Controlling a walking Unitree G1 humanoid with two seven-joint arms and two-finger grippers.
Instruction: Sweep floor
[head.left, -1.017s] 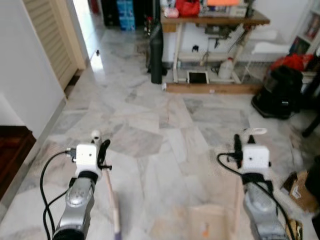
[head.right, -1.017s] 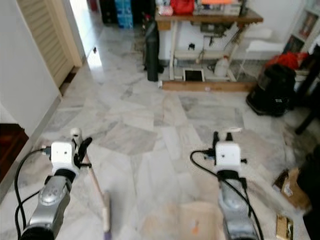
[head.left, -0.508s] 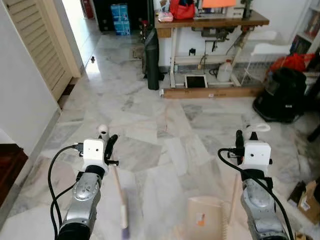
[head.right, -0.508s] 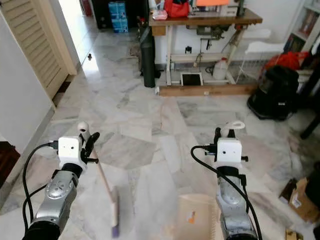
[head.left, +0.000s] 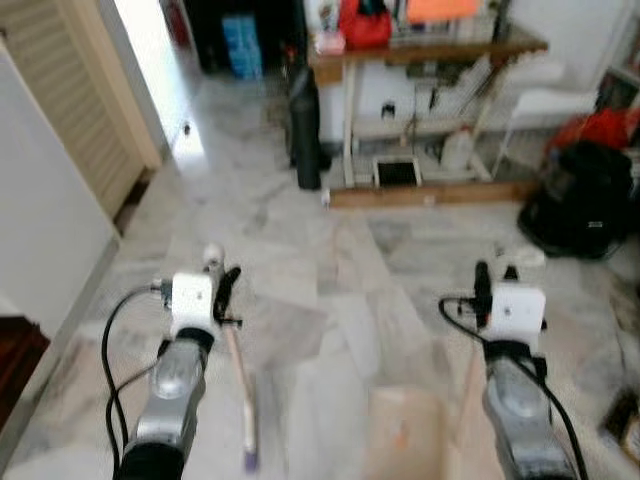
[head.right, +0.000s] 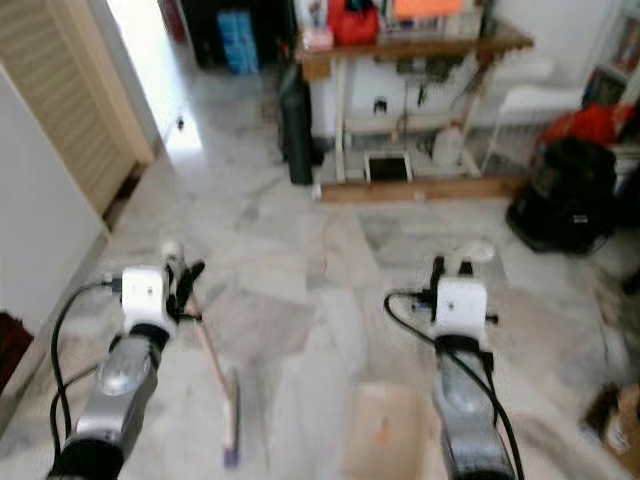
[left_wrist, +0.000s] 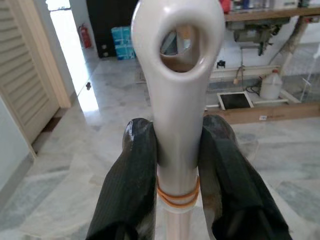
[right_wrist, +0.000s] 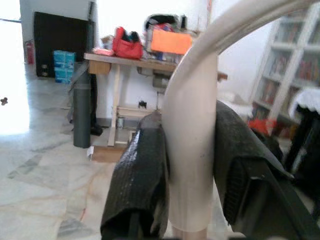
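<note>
Overall, you had the robot walking across the marble floor at this moment: the head views were sharp half a second before and blurred here, and the whole scene shifted between frames, so you should read that as camera motion, not as movement of the furniture. The wooden table and the black bag held their places ahead.

Next, the dustpan hung low in front of the right arm, close to the floor. The right gripper was clamped on the dustpan's pale handle, both black fingers pressed against its sides.

Then, the broom trailed down from the left arm, its bristled head near the floor between the arms. The left gripper was closed tight around the broom's white handle just below the hanging loop.

In judgement, neither grip had altered across the interval; only the robot's position had. You were in transit, and no sweeping stroke had yet begun.
</note>
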